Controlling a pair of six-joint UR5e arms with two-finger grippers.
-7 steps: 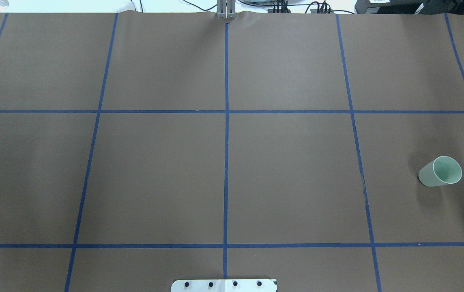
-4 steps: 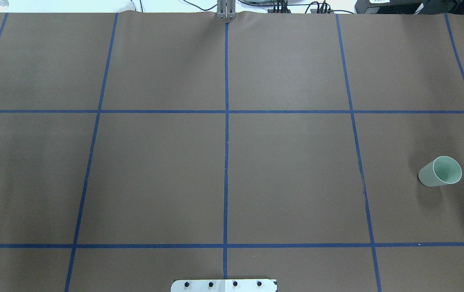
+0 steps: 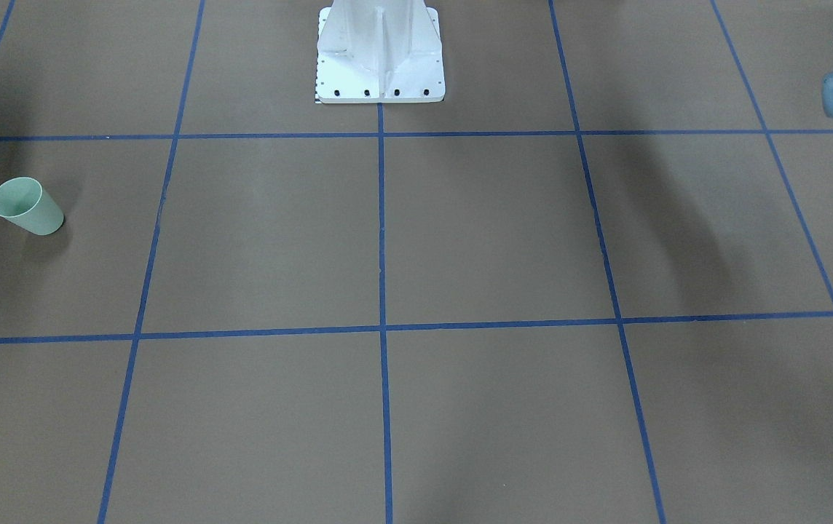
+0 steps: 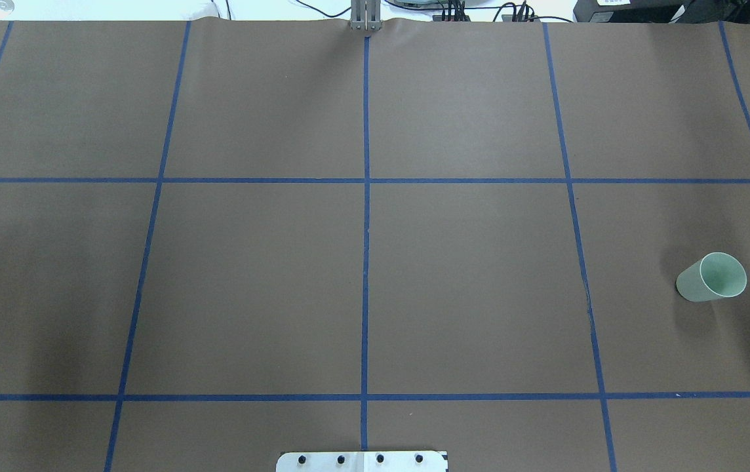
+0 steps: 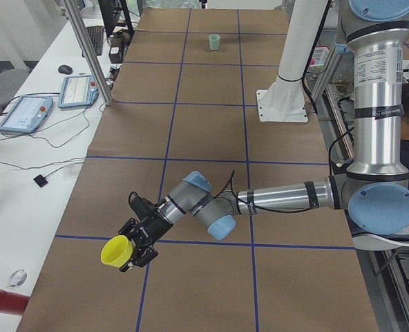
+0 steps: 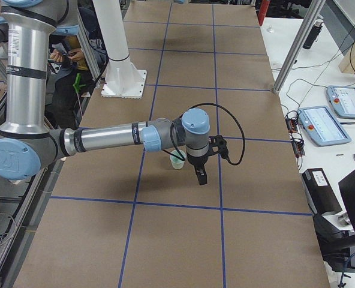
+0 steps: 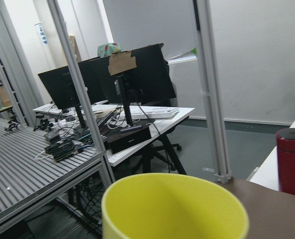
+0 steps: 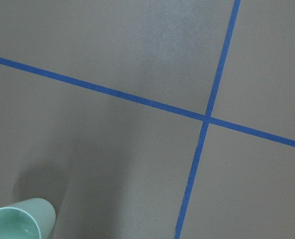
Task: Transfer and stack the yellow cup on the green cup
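Note:
The green cup (image 4: 710,277) stands upright on the brown table near its right edge; it also shows in the front view (image 3: 27,207), the left view (image 5: 214,42), the right view (image 6: 177,159) and the right wrist view (image 8: 18,219). The yellow cup (image 5: 117,251) is in the air over the table's left part, held on its side at my left gripper (image 5: 128,250). Its rim fills the bottom of the left wrist view (image 7: 175,206). The jaws are closed on the cup. My right gripper (image 6: 200,177) points down just beside the green cup, apart from it. Its jaws are open.
The white robot base (image 3: 380,51) stands at the table's near middle edge. Blue tape lines grid the table. A red bottle (image 7: 292,162) stands on the side bench along the table's far long edge, close to the yellow cup. A metal post (image 7: 212,89) rises there.
The green cup has not moved. The shadow on the table's left side has grown darker in the overhead view.

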